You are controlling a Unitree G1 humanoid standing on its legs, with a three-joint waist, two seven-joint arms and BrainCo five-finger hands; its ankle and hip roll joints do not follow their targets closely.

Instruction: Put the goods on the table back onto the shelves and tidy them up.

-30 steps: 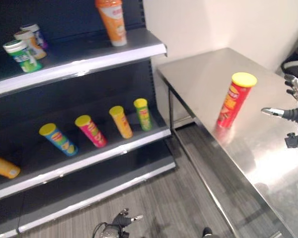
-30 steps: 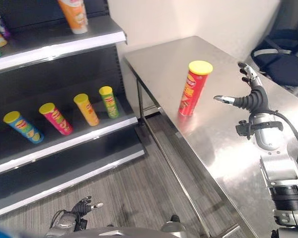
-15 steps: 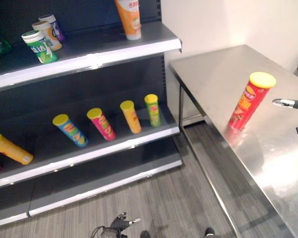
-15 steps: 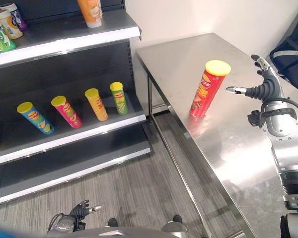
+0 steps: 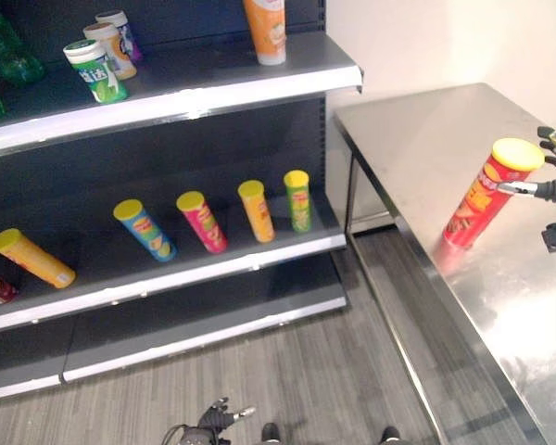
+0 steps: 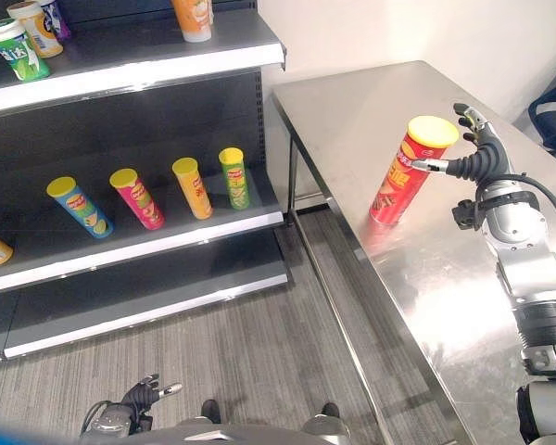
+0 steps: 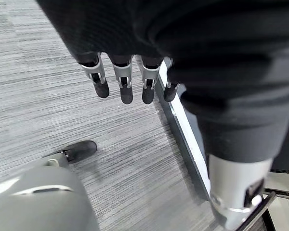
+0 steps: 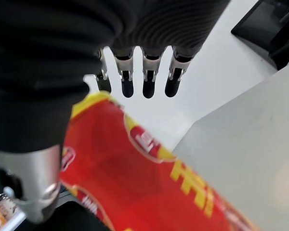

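The red can point(image 6: 409, 170) with the yellow lid stands upright on the tabletop point(image 6: 463, 269), near its left long edge, about midway along. The right robot hand point(image 6: 471, 156) is at the can's upper part with its fingers straight and spread and the thumb point(image 6: 430, 166) reaching across just under the lid; in the right wrist view the can's red wall lies close under the fingers point(image 8: 149, 82), which are not curled round it. So the hand is wide, holding nothing.

The step in hand looks like the grasp. To do it well, the palm should come square against the can's side a little below the lid, so that fingers and thumb wrap opposite sides of the tube. Closing too high may tip the tall can toward the tabletop's left edge and the floor. The curl should be even, as the wall is smooth and may slip.

The left robot hand point(image 7: 130, 79) hangs low over the floor, fingers relaxed. The middle shelf point(image 5: 195, 278) holds cans with free room between them.
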